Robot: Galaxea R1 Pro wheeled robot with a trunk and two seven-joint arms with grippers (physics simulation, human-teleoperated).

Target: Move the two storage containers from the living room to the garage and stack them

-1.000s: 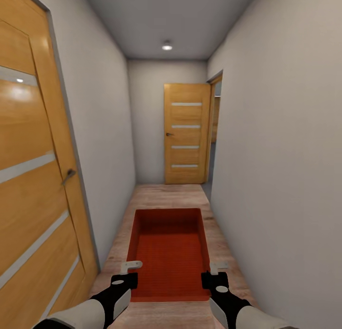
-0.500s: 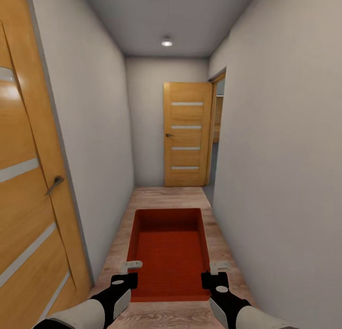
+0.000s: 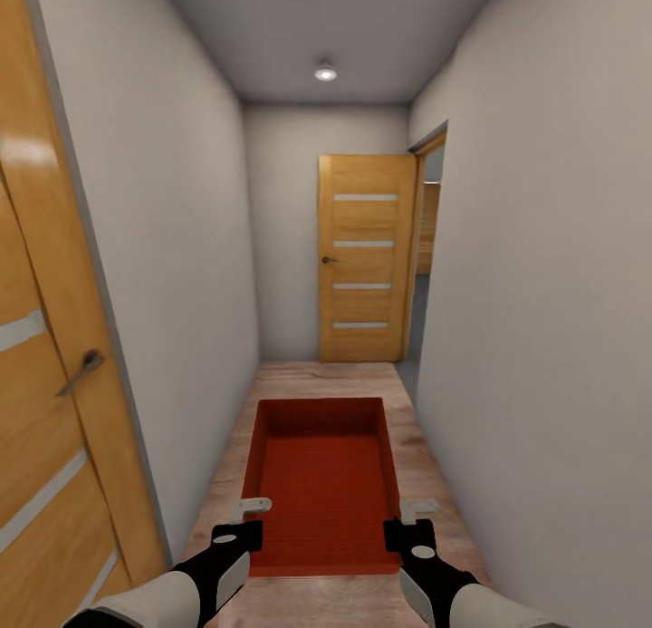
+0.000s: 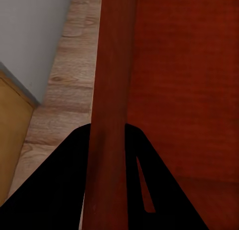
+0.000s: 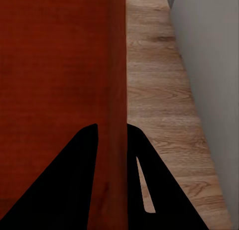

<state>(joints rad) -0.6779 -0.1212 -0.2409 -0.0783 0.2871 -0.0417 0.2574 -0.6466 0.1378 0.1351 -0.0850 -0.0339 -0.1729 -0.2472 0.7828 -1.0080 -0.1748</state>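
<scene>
1. Two grippers are carrying one storage container (image 3: 324, 483) in front of me over the wood-plank floor (image 3: 326, 374) of a narrow hallway; I am seeing it open-topped, long axis pointing ahead.
2. I am watching the left gripper (image 3: 246, 517) clamping the container's left wall near its near corner — in the left wrist view the fingers (image 4: 64, 185) are sitting either side of that wall (image 4: 112, 90), closed onto it.
3. I am seeing the right gripper (image 3: 412, 517) doing the same on the right wall; in the right wrist view its fingers (image 5: 59, 190) are straddling the thin wall (image 5: 117, 115) with no slack.
4. A wooden door (image 3: 50, 338) with a lever handle (image 3: 83, 370) is standing close on my left, just beside the left arm.
5. Grey walls (image 3: 543, 293) are running tight on both sides, leaving only slim strips of floor beside the container.
6. Ahead, a second wooden door (image 3: 367, 256) is standing swung open at the hallway's end — beside it a doorway (image 3: 426, 247) is opening to the right.
7. Floor between the container and that door is lying bare.
</scene>
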